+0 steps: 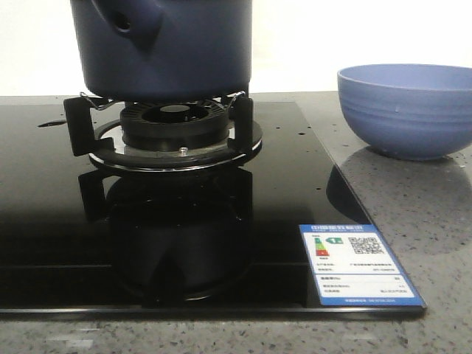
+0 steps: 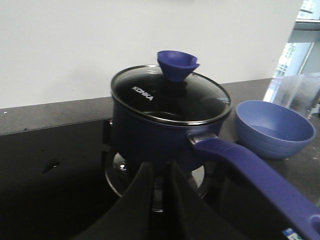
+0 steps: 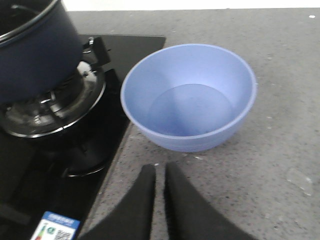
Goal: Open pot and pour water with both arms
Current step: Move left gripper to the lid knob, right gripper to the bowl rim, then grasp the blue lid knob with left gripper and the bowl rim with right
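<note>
Counter [image 3: 280, 100] open by bowl [image 3: 189, 95]; pot [image 2: 165, 125] lidded.

I see the pot [image 2: 150, 132] dark navy blue, its glass lid [image 2: 170, 97] edged in silver with white lettering, lid knob [image 2: 176, 64] brighter blue. Bowl [image 3: 189, 95] light periwinkle blue, faint ribbing. Hob [image 1: 44, 221] glossy black; burner ring [image 1: 177, 144] silver and black. Sticker [image 1: 359, 265] blue-bordered white with green, red marks. Countertop [image 3: 280, 150] grey, speckled. My grippers' fingers [image 3: 145, 200] black.

Pot [image 1: 168, 48] on the burner [image 1: 175, 133], lid [image 2: 170, 100] on the pot, bowl [image 1: 407, 109] to its right on the counter [image 1: 413, 221]
</note>
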